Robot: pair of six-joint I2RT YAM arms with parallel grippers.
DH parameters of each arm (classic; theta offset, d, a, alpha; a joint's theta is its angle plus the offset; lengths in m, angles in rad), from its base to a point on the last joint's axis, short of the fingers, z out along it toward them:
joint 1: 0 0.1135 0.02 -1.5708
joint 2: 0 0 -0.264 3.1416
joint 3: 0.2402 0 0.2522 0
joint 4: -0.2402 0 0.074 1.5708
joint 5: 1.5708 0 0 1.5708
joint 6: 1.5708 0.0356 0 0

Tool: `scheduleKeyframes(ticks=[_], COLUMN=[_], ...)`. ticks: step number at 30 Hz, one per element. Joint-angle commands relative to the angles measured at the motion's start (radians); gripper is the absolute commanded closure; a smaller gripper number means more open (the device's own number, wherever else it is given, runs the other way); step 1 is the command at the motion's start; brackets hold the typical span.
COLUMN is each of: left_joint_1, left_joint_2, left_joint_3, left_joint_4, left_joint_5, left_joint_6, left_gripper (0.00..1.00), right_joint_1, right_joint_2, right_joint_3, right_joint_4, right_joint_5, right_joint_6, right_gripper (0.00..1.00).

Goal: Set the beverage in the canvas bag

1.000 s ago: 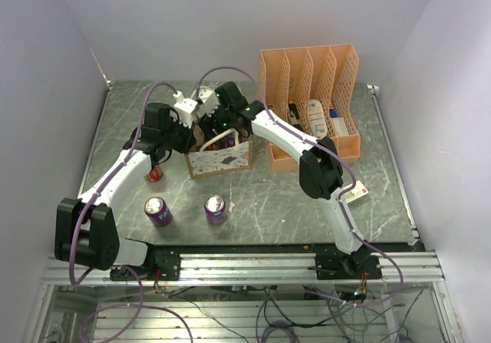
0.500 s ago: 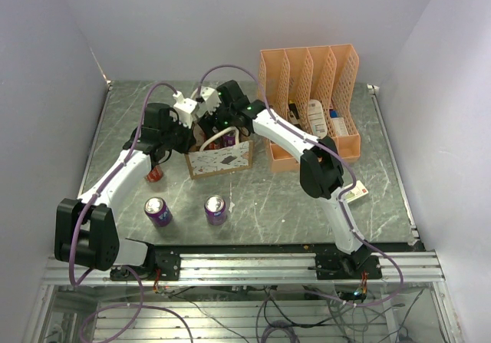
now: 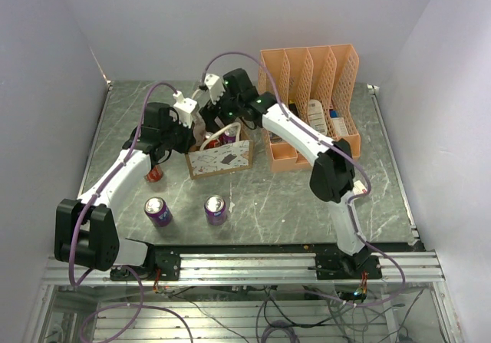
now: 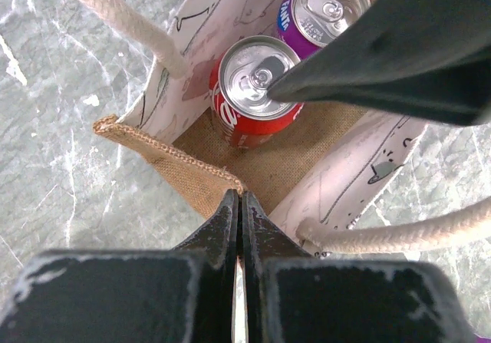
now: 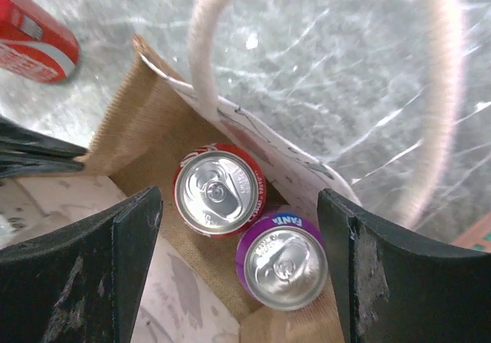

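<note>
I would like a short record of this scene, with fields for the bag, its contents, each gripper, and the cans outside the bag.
bag: canvas bag, upright on the table, mouth open
contents: upright red can and purple Fanta can, side by side
left gripper: fingers shut on the bag's brown edge
right gripper: open above the bag mouth, holding nothing
outside: purple can and second purple can, upright near the arm bases; upright red can left of the bag in the top view
other: orange file organizer, right of the bag
</note>
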Motion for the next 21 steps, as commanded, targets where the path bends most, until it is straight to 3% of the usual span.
scheduleKeyframes(ticks=[1, 8, 14, 21], left_joint_1=[0.005, 0.007, 0.006, 0.006], left_joint_2=[-0.012, -0.013, -0.033, -0.043], left_joint_3=[0.042, 0.041, 0.036, 0.064], left_joint_4=[-0.024, -0.019, -0.011, -0.041], left_joint_5=[0.024, 0.011, -0.014, -0.035], left_joint_6=[0.007, 0.007, 0.016, 0.027], left_gripper=[0.93, 0.93, 0.93, 0.85], right_joint_1=[-0.008, -0.017, -0.051, -0.079], right_joint_2=[-0.106, -0.13, -0.209, -0.382], right_joint_3=[0.004, 0.007, -0.045, -0.207], right_joint_4=[0.004, 0.025, 0.049, 0.109], right_joint_5=[0.0, 0.125, 0.098, 0.071], right_joint_6=[0.005, 0.033, 0.057, 0.011], right_gripper=[0.18, 0.19, 0.2, 0.2])
